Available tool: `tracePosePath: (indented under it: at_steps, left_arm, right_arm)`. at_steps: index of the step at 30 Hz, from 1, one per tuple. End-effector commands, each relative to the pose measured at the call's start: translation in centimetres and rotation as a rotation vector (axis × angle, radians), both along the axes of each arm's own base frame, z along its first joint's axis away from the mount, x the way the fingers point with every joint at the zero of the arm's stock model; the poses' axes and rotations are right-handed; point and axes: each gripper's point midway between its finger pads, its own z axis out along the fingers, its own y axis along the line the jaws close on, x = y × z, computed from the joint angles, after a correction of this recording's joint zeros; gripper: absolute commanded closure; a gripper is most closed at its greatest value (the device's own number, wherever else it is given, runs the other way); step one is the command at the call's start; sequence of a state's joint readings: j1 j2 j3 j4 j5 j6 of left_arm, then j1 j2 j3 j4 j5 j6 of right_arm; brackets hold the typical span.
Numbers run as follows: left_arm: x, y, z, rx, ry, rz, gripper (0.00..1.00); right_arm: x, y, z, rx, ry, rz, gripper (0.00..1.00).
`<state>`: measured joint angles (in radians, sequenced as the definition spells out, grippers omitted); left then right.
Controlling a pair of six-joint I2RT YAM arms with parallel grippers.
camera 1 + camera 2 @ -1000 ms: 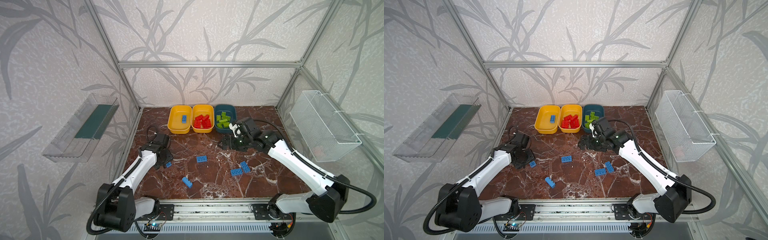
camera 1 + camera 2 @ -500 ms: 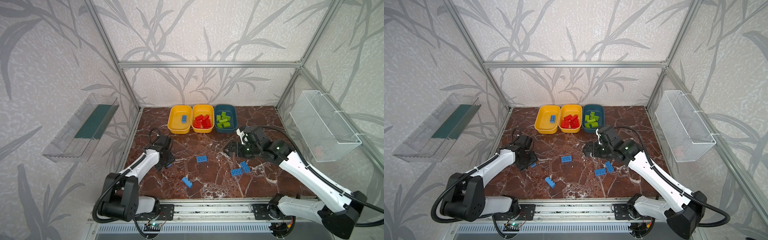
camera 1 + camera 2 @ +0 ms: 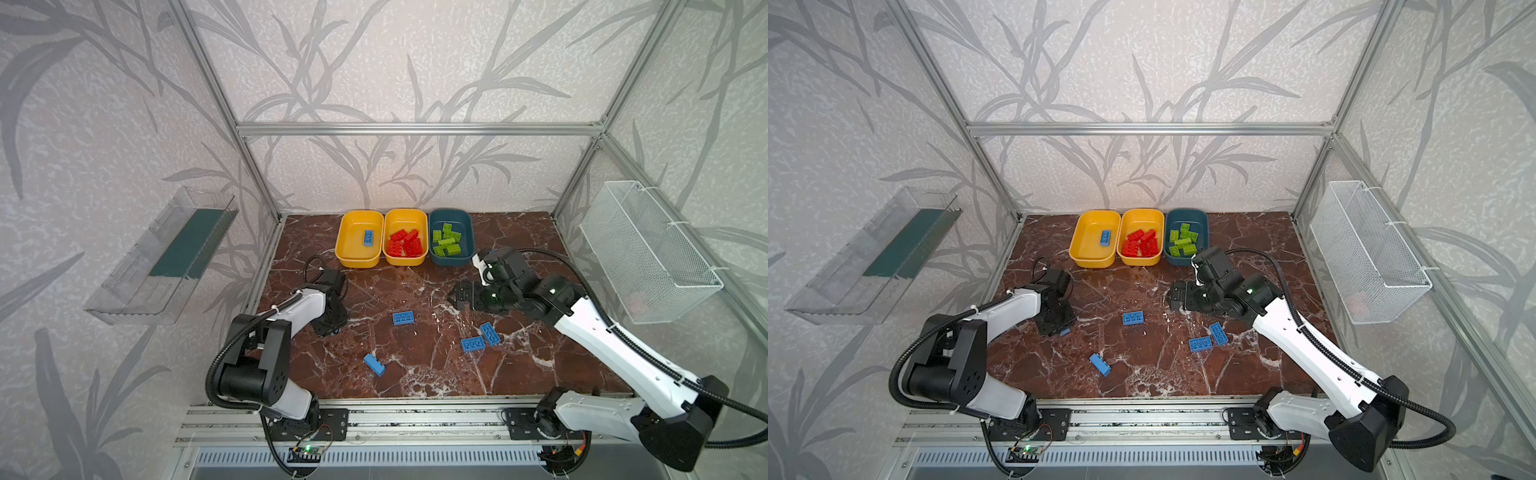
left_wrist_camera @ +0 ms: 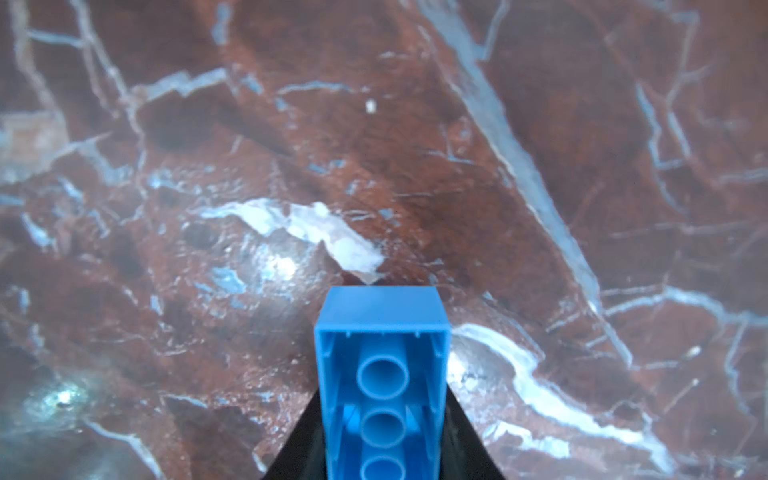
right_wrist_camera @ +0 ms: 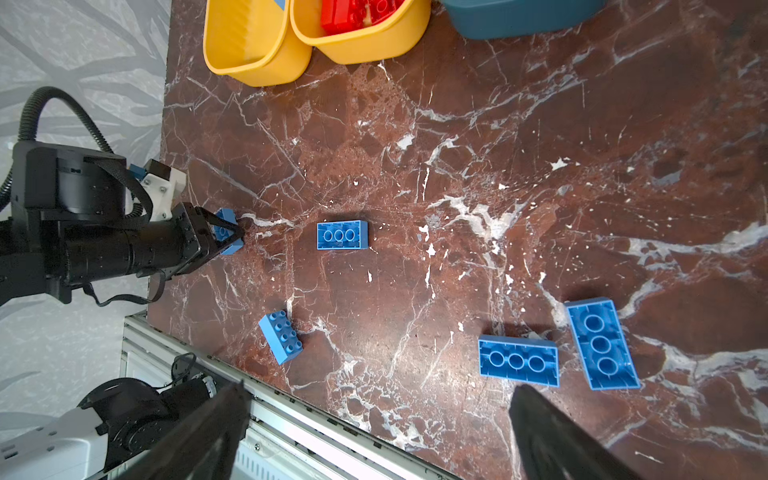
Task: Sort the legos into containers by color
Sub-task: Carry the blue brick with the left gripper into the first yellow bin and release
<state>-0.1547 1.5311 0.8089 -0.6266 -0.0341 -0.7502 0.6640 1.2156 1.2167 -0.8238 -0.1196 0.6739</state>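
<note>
My left gripper (image 4: 382, 457) is shut on a blue lego (image 4: 382, 395), hollow side facing the camera, low over the table's left part (image 3: 330, 328). My right gripper (image 3: 457, 297) hangs open and empty over the middle, in front of the teal container (image 3: 451, 211), which holds green legos (image 3: 446, 241). The middle yellow container (image 3: 405, 212) holds red legos (image 3: 405, 245). The left yellow container (image 3: 345, 249) holds one blue lego (image 3: 368, 238). Several blue legos lie loose on the marble (image 3: 403, 318), (image 3: 374, 364), (image 3: 472, 344), (image 3: 490, 333).
A clear plastic tray (image 3: 166, 257) hangs on the left wall and a white wire basket (image 3: 648, 249) on the right wall. An aluminium rail (image 3: 415, 415) runs along the table's front edge. Frame posts stand at the back corners.
My left jaws have closed on the blue lego at the table's left. The right gripper has drawn back from the teal container toward the middle, still open.
</note>
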Motion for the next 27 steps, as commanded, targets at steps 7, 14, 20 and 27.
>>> tracePosePath:
  at_steps: [7,14,20,27]
  left_arm:
    - [6.2,0.1,7.3,0.053,-0.113,-0.061,0.83]
    - [14.4,-0.7,12.0,0.077,-0.218,-0.11,0.83]
    - [21.5,-1.8,12.4,0.063,-0.245,-0.138,0.83]
    - [27.2,-3.0,11.0,0.005,-0.251,-0.125,0.71]
  right_arm:
    - [2.5,1.8,0.1,0.019,-0.019,0.022,0.01]
    - [5.7,2.2,0.4,0.029,-0.046,0.017,0.01]
    - [7.6,0.8,0.7,0.036,-0.046,-0.035,0.01]
    - [8.1,-1.7,1.1,0.02,-0.034,-0.112,0.01]
